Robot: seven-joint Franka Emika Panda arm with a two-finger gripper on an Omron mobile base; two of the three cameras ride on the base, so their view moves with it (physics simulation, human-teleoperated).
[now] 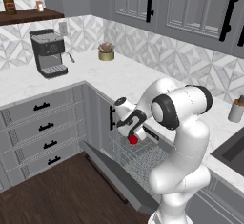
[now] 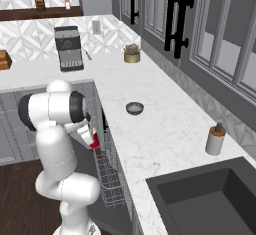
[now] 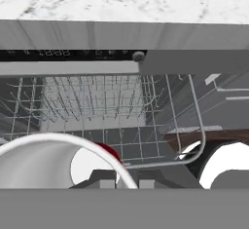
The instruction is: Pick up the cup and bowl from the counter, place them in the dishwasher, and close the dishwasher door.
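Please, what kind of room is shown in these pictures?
It appears to be a home kitchen, rendered. A marble-look counter carries a coffee machine, a dark sink is set into it, and an open dishwasher with a wire rack sits below.

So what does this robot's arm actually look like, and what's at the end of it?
The arm is made of fat, rounded, glossy white segments, joined by dark grey to black rings at the joints. No loose cables are visible on it. At its end sits a white-and-black gripper with two small dark fingers, blocky in the hand view.
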